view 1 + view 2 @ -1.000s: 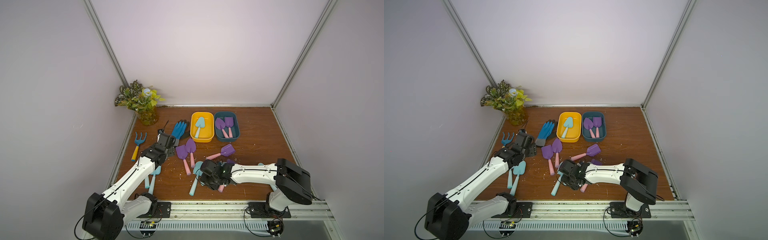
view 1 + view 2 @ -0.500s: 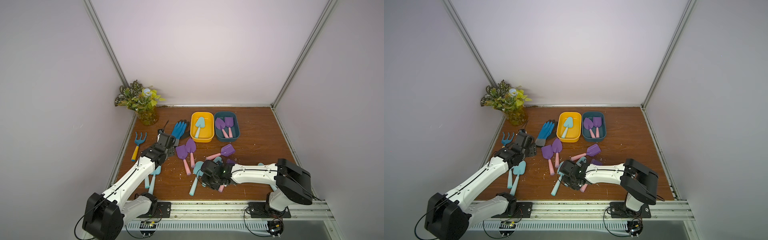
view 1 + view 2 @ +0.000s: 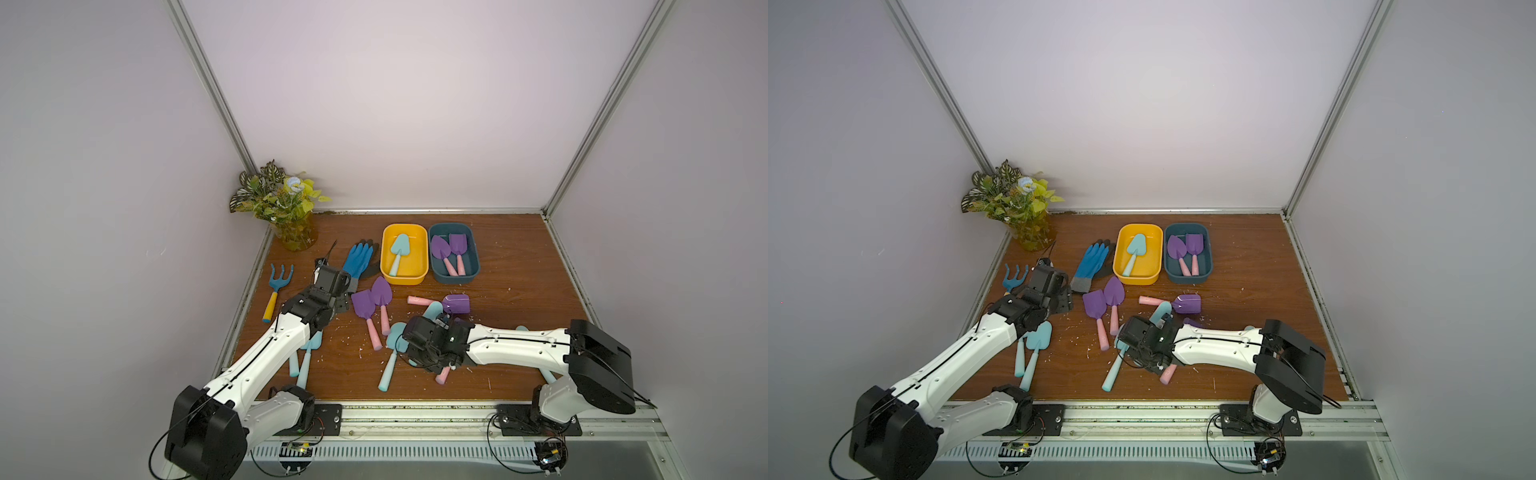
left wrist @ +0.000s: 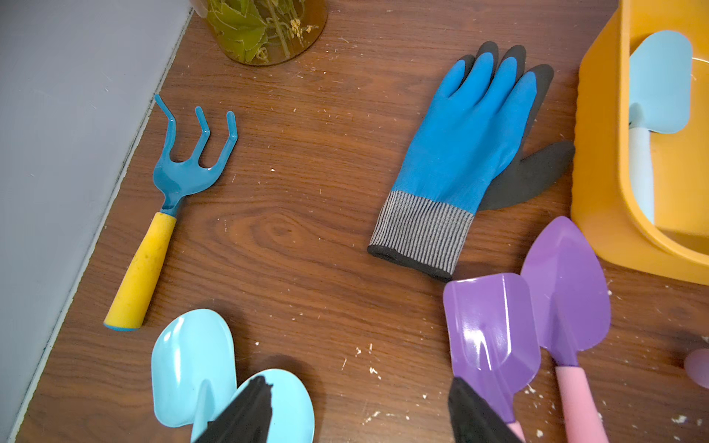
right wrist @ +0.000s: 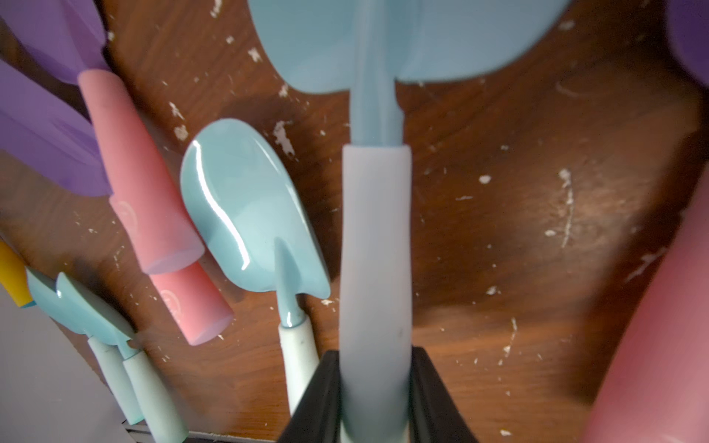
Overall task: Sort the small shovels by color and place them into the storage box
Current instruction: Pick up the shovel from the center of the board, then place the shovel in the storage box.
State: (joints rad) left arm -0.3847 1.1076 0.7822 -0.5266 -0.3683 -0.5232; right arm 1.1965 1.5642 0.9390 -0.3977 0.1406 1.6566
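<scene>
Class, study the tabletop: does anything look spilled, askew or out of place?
White flecks litter the wooden table among the loose shovels, like spilled debris. One purple shovel near the middle looks tipped onto its side.

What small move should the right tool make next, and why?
Probably lift straight up a little. The right tool grips the handle of the aqua shovel from both sides, so the grasp looks made. A second aqua shovel and pink-handled shovels lie close beside it, so it should clear them before heading for the yellow box, where a sorted aqua shovel lies.
</scene>
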